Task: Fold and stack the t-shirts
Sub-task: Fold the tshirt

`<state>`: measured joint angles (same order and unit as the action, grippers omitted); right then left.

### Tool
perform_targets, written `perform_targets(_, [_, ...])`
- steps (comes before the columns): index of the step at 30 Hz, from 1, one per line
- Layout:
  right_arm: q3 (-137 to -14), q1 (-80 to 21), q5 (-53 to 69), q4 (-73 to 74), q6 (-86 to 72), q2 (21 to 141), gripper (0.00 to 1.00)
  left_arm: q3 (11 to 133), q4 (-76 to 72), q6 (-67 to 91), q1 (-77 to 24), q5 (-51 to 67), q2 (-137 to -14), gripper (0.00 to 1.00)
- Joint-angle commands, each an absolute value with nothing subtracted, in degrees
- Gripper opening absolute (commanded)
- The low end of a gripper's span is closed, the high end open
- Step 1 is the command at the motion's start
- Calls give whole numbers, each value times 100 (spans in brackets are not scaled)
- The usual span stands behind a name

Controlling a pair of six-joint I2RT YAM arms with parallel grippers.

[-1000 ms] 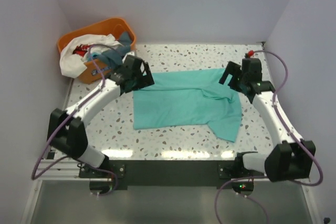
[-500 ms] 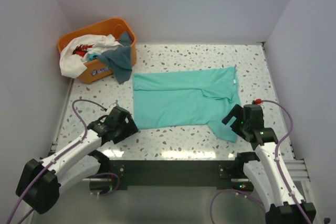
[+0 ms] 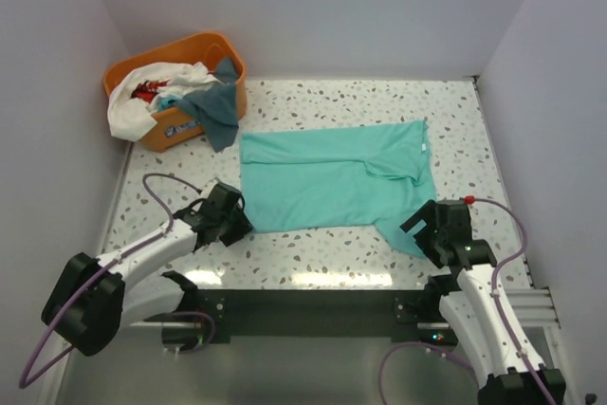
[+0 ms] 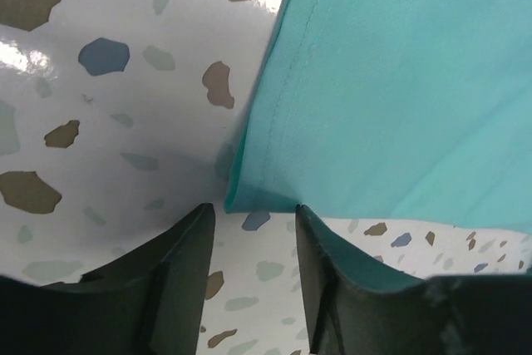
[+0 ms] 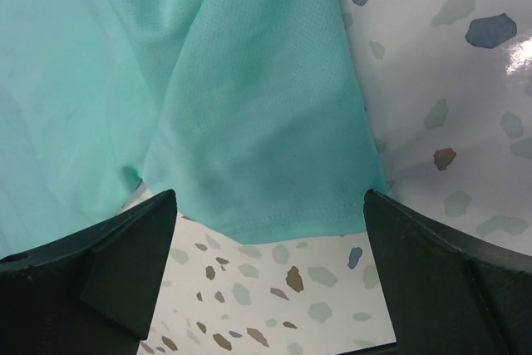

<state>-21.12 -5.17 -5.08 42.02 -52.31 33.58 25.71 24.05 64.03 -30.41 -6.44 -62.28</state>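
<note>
While the turquoise t-shirt (image 3: 322, 187) lies partly folded on the speckled table (image 3: 313, 251), the left gripper (image 4: 253, 214) sits at the shirt's near-left corner. Its jaws stand a slim gap apart, with the hem tip just at their mouth and not pinched. The right gripper (image 5: 268, 201) hovers over the shirt's near-right sleeve hem, jaws spread wide and holding nothing. The risk, as I judge it, is that the left jaws shut beside the thin corner and catch only table, or that one side lifts without the other and drags the cloth into a crooked fold. Beyond the shirt's far-left corner, the orange basket (image 3: 190, 45) holds a white shirt (image 3: 128, 111) and a dark teal-grey shirt (image 3: 218, 111). No brand, label or writing can be read.
</note>
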Motion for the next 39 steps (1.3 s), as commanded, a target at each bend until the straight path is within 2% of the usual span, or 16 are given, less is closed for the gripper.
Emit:
perform_targets(1, [-2145, -492, -826, 4298, -5458, 3322, 99, 2592, 2338, 6434, -3059, -720, -6653, 45])
perform_targets(2, [-2127, -483, -861, 4333, -5475, 3322, 98, 2628, 2364, 6434, -3059, -729, -6714, 33])
perform_targets(4, [-2083, -492, -879, 4342, -5484, 3314, 95, 2672, 2347, 6398, -3059, -703, -6794, 17])
perform_targets(5, [-2066, -483, -905, 4359, -5476, 3322, 94, 2681, 2364, 6425, -3059, -764, -6794, 0])
perform_targets(10, [-1925, -501, -941, 4306, -5485, 3392, 85, 2795, 2469, 6460, -3059, -967, -6776, 0])
perform_targets(20, [-2066, -492, -693, 5089, -5432, 3182, 81, 2874, 2540, 6504, -3059, -967, -6750, 0])
perform_targets(25, [-1688, -501, -360, 4536, -5563, 3234, 70, 2918, 2601, 6513, -3059, -940, -6715, 0])
perform_targets(27, [-1696, -501, -465, 4378, -5494, 3252, 62, 2988, 2672, 6513, -3059, -975, -6706, 0])
perform_targets(30, [-1670, -501, -361, 4245, -5379, 3357, 27, 3102, 2777, 6486, -3059, -1046, -6680, 0])
perform_targets(31, [-1687, -501, -352, 4228, -5344, 3384, 10, 3137, 2830, 6478, -3059, -1089, -6662, 0])
perform_targets(32, [-1696, -501, -360, 4184, -5326, 3384, 2, 3207, 2830, 6451, -3059, -1099, -6653, 0])
perform_targets(39, [-2495, -501, -676, 4043, -4993, 3489, 0, 3585, 2733, 6363, -3059, -1099, -6750, 0])
